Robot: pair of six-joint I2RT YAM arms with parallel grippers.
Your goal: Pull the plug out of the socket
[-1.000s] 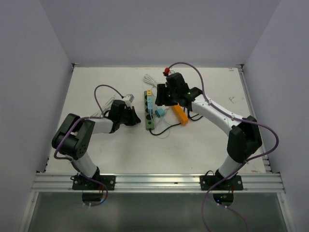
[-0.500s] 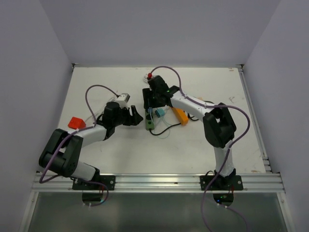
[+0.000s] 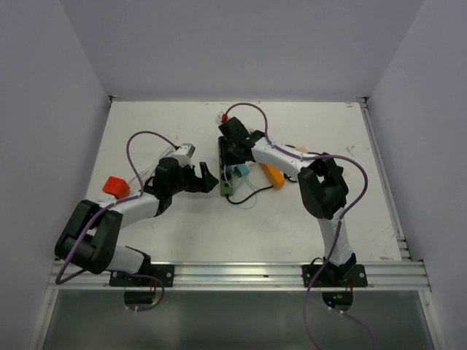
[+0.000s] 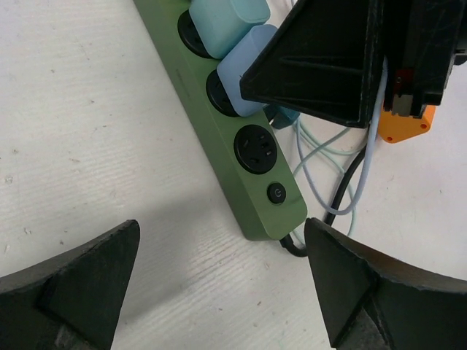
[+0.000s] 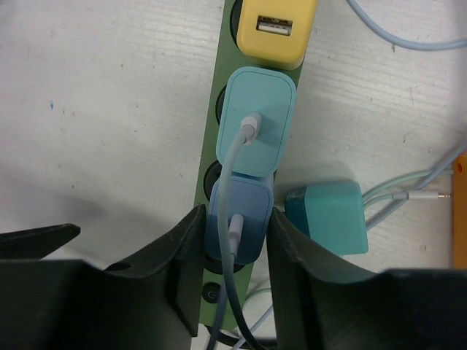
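The socket point(image 3: 225, 179) is a long green strip lying end-on in the middle of the table. A blue plug point(image 5: 241, 219) sits in its third socket. My right gripper point(image 5: 235, 237) is shut on that blue plug, one finger on each side. Ahead of it a light teal plug point(image 5: 257, 120) and a yellow one point(image 5: 277, 22) are also plugged in. In the left wrist view the strip's near end point(image 4: 248, 191) shows an empty socket and a button. My left gripper point(image 4: 219, 292) stands wide open just short of that end, touching nothing.
A loose teal adapter point(image 5: 325, 216) lies right of the strip among pale cables. An orange strip point(image 3: 273, 175) lies further right. A red block point(image 3: 115, 187) sits at the left beside my left arm. White walls close the table on three sides.
My right gripper came down and shut on the blue plug. My left gripper opened wide and rose a little.
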